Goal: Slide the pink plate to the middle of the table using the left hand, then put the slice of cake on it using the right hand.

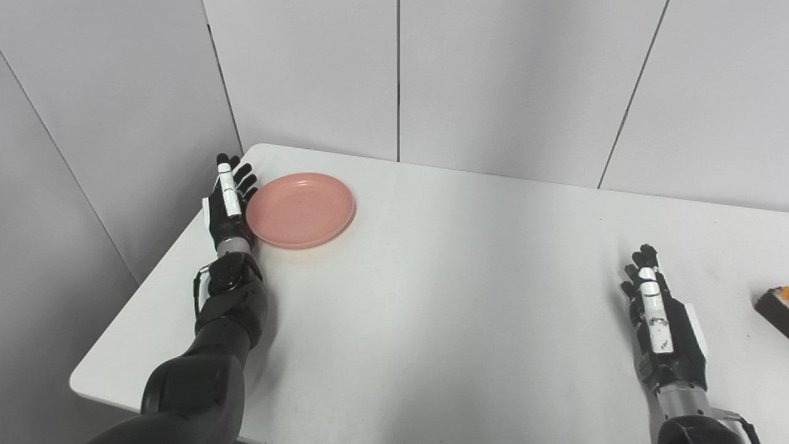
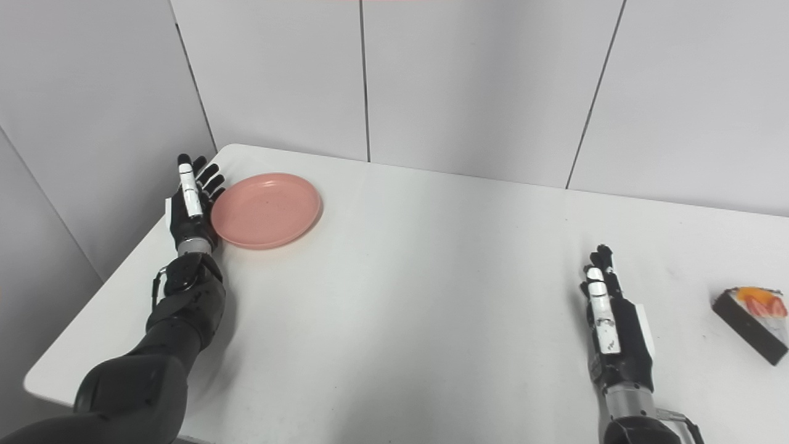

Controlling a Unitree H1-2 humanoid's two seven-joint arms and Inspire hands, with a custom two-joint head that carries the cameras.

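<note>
A round pink plate (image 1: 300,209) lies near the far left corner of the white table (image 1: 468,277). My left hand (image 1: 227,203) stands edge-on against the plate's left rim, fingers straight and apart, holding nothing. The slice of cake (image 2: 753,314), dark with white cream and orange fruit on top, lies at the right edge of the table; the left eye view shows only a sliver of the cake (image 1: 776,308). My right hand (image 2: 609,330) rests on the table left of the cake, clear of it, fingers stretched forward, open.
Grey wall panels (image 1: 394,80) close off the back and the left side of the table. The table's left edge (image 1: 142,290) runs just outside my left forearm.
</note>
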